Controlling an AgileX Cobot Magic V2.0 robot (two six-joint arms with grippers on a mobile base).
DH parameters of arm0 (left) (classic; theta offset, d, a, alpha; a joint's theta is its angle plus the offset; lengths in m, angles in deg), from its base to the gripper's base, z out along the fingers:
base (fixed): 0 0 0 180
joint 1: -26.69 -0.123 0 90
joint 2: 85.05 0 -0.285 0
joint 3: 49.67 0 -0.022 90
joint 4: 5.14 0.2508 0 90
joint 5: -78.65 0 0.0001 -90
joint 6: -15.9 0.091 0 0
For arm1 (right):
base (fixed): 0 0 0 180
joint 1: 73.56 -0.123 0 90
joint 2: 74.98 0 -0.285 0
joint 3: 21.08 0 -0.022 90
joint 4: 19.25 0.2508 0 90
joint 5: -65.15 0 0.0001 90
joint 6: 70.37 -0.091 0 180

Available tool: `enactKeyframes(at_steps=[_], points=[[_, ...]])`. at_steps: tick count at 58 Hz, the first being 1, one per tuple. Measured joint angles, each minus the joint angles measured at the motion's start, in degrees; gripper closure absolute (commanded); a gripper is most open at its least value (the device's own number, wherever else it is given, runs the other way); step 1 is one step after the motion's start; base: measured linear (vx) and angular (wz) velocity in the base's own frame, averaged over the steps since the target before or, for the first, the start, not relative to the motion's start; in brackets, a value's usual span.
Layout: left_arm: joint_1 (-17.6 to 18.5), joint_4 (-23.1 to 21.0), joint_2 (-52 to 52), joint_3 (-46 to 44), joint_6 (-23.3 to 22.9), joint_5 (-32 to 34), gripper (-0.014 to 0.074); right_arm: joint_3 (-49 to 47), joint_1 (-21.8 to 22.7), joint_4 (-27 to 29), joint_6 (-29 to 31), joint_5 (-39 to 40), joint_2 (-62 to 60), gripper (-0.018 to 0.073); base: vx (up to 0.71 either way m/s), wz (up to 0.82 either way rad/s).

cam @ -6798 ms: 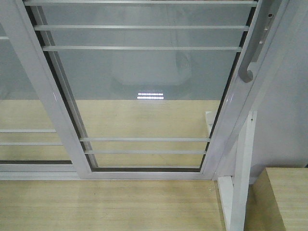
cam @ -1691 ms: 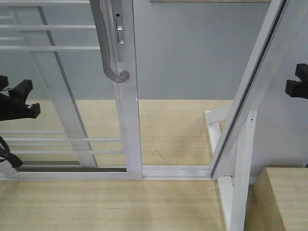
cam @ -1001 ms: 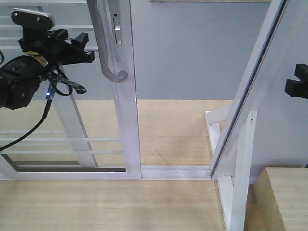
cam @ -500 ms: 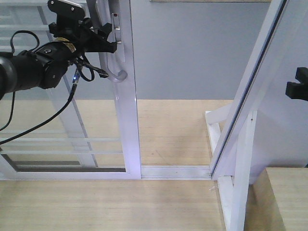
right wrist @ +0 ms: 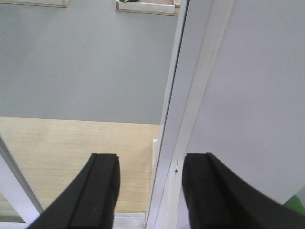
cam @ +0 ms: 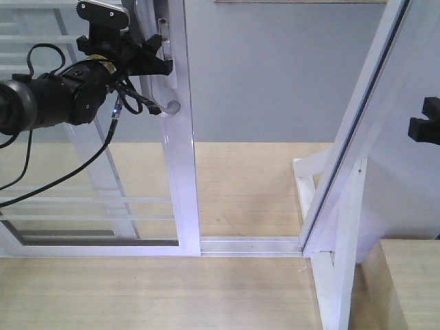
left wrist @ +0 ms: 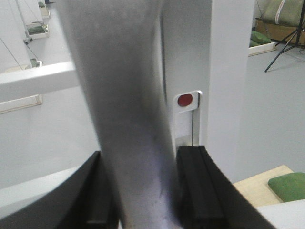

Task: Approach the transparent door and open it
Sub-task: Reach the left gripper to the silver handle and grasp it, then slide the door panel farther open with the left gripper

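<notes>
"Why do the left jaws clamp the handle (left wrist: 138, 119)?"

"Held between them, it lets the left arm (cam: 48, 103) slide the door (cam: 180, 179) sideways; a gap shows beyond its edge."

"And the right jaws?"

"Wide apart, empty, well away from the door."

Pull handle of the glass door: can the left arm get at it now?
Likely yes: the left gripper has its fingers on both sides of the pull handle, seemingly touching it.
</notes>
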Motion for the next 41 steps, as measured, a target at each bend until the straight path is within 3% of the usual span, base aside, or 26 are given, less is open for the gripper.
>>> enactKeyframes(at_steps=[19,41], points=[[-3.0,0.4,-3.7,-0.5,0.1,-11.2,0.0225,0.0,0.0,0.0,0.0,0.0,0.0,0.0174,0.00,0.00],[-10.1,-1.0,-6.6,0.0,0.3,-18.6,0.0225,0.0,0.0,0.0,0.0,0.0,0.0,0.0174,0.00,0.00]])
